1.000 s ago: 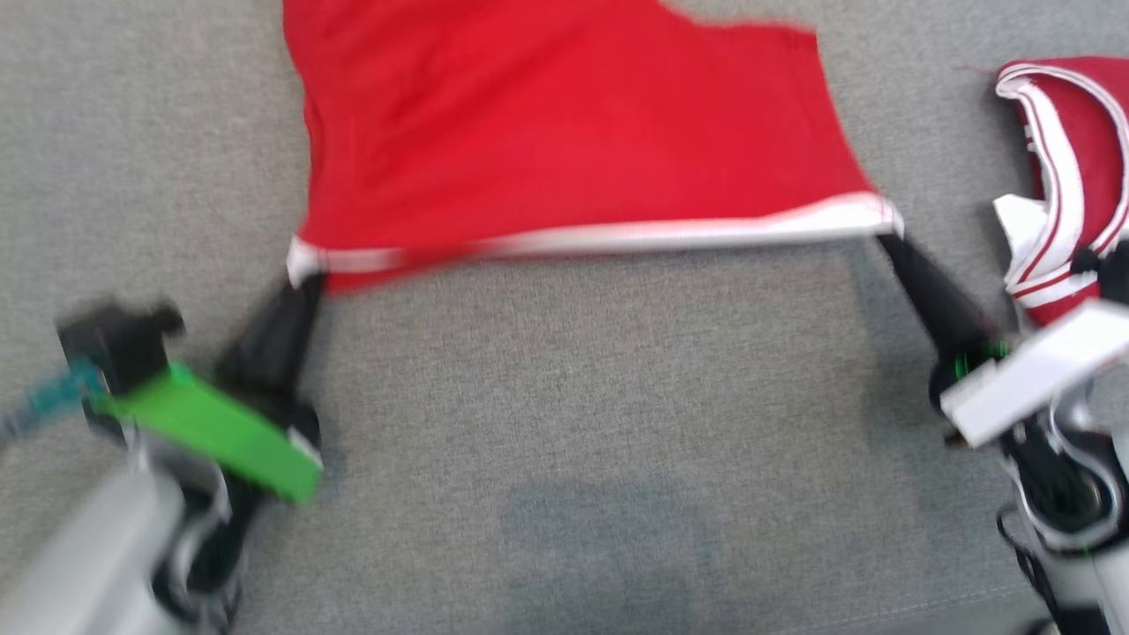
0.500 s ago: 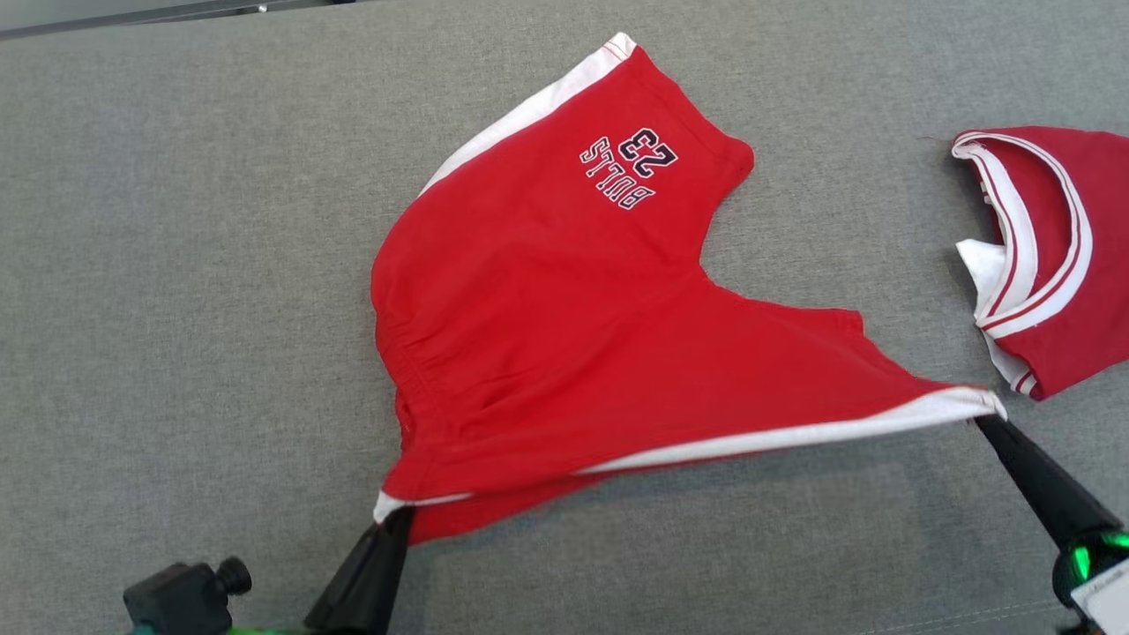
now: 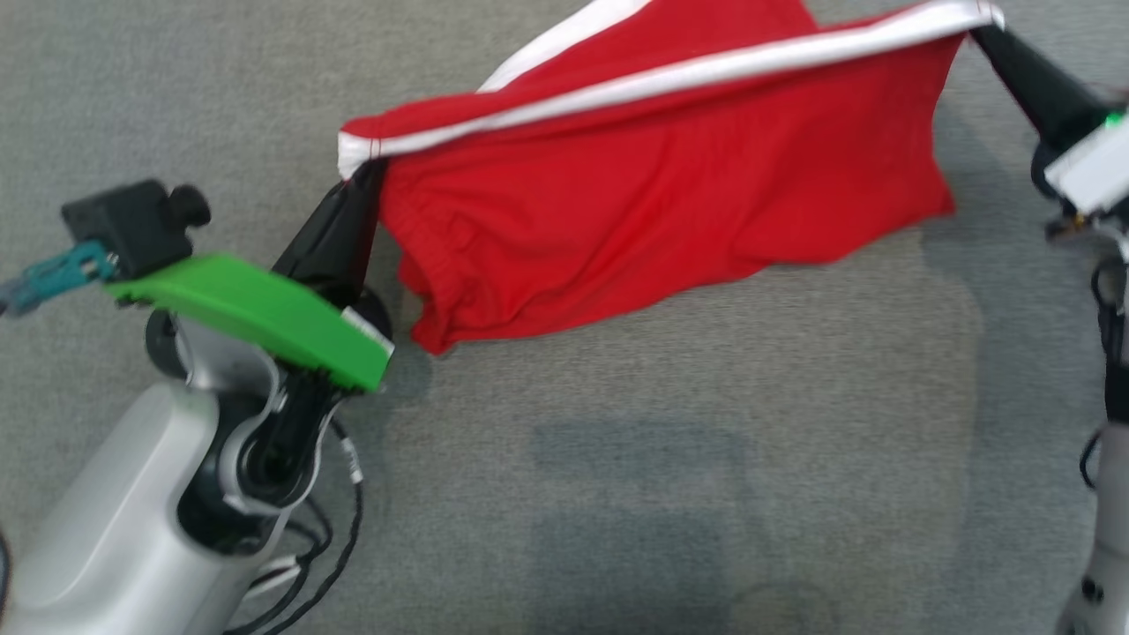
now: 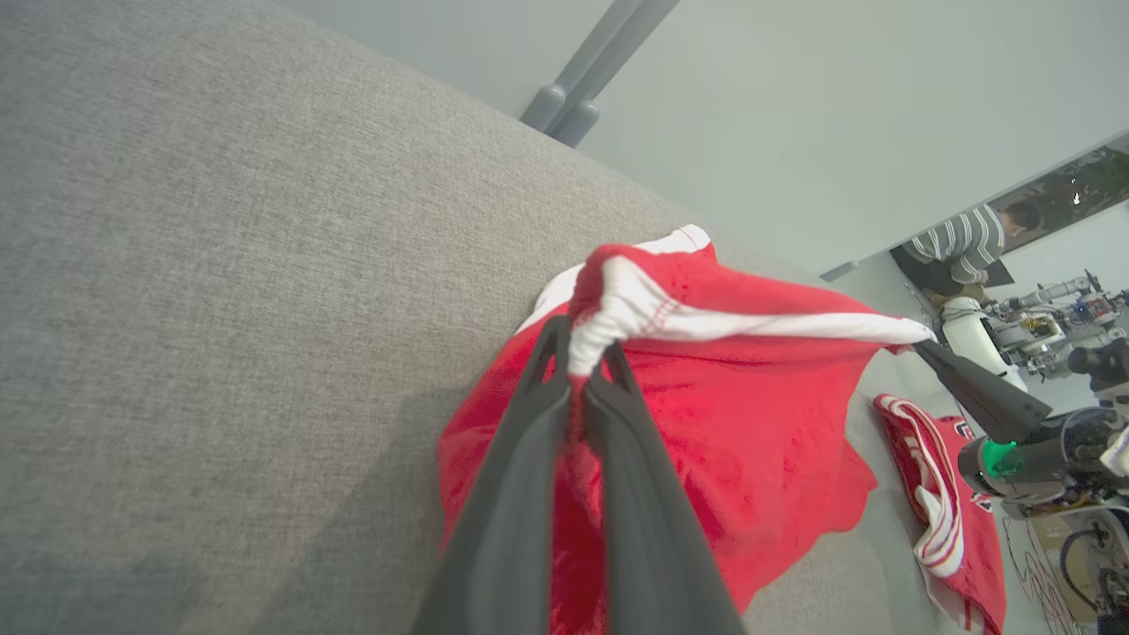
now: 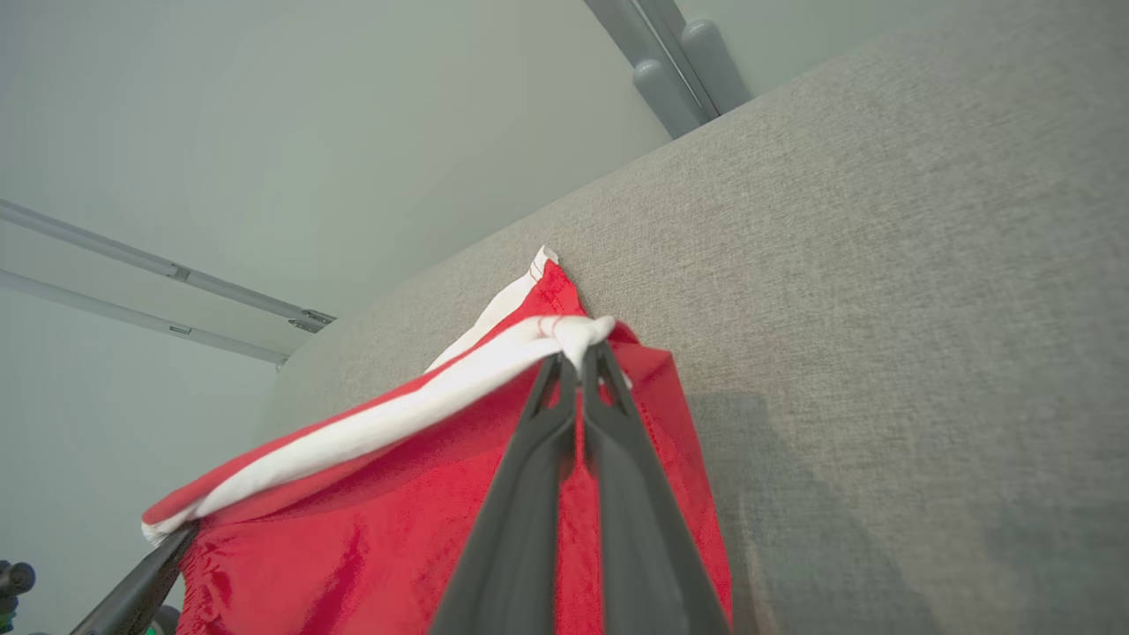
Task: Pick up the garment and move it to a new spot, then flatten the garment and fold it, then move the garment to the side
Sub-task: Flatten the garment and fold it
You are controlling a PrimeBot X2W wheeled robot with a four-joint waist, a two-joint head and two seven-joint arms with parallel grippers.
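**Shorts (image 3: 670, 185) held taut by one edge**

The left gripper (image 3: 360, 176) and right gripper (image 3: 981, 33) each clamp an end of the white-striped edge, raised off the grey surface (image 3: 661, 459). The red cloth hangs loose beneath; bare surface spreads in front.

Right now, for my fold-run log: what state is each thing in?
red shorts, held up, stretched between both grippers along the white stripe
left gripper, shut on one corner
right gripper, shut on the other corner
red jersey, lying folded on the grey surface
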